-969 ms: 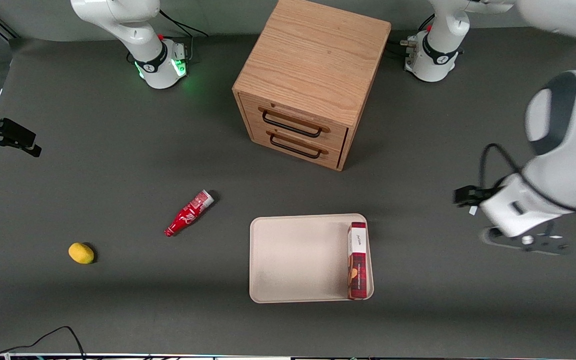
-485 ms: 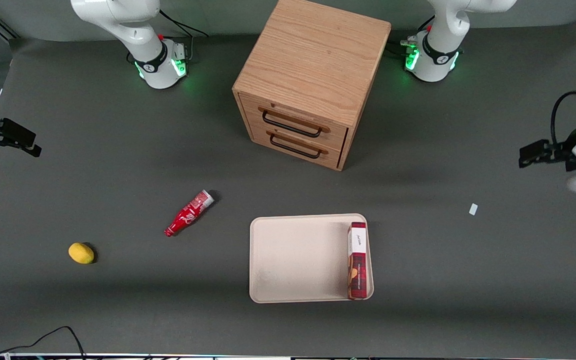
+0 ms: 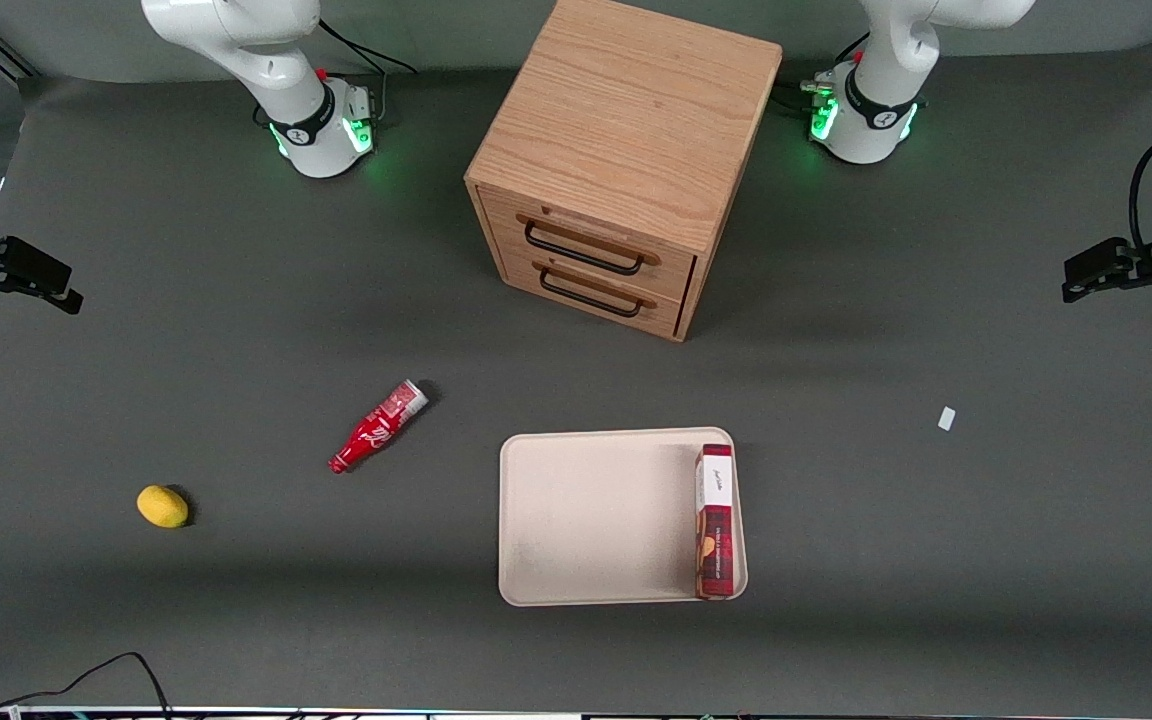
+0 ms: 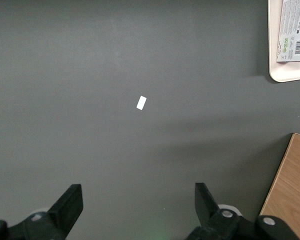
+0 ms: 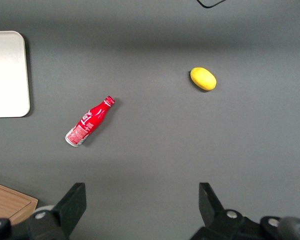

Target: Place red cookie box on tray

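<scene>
The red cookie box (image 3: pixel 715 522) lies on the beige tray (image 3: pixel 596 515), along the tray's rim toward the working arm's end. Its white end panel points toward the drawer cabinet. An end of the box (image 4: pixel 293 30) and a tray corner (image 4: pixel 282 75) show in the left wrist view. My left gripper (image 3: pixel 1096 268) is high at the working arm's end of the table, well away from the tray. In the left wrist view the gripper (image 4: pixel 138 205) is open and empty above bare mat.
A wooden two-drawer cabinet (image 3: pixel 626 160) stands farther from the front camera than the tray. A small red bottle (image 3: pixel 378 426) and a yellow lemon (image 3: pixel 162 506) lie toward the parked arm's end. A small white scrap (image 3: pixel 947 418) lies on the mat between tray and gripper.
My left arm has pulled away from the tray, rising and moving out toward the working arm's end of the table. The box stays put on the tray.
</scene>
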